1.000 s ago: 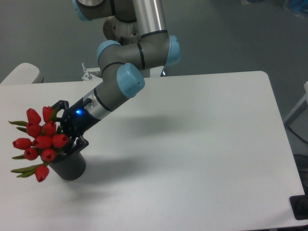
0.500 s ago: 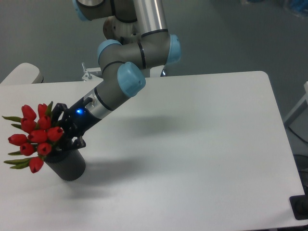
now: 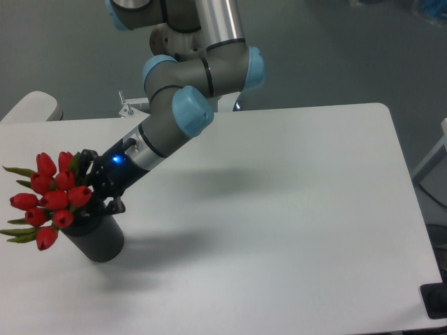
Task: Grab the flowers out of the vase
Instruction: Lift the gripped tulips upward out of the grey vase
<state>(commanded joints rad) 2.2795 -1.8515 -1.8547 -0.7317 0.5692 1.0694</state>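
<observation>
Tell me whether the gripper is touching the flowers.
Touching. The camera view shows the gripper closed around the base of the flowers, just above the vase.

flower stems (image 3: 78,218) hidden behind buds

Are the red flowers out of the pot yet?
Cannot tell. The flowers sit right above the vase, and the gripper hides the stems.

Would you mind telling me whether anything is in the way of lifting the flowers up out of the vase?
Nothing visible blocks them. The gripper is already at the flowers, just above the vase, and the space over the bunch is open. Only the vase's own walls and the closed fingers hold the stems.
</observation>
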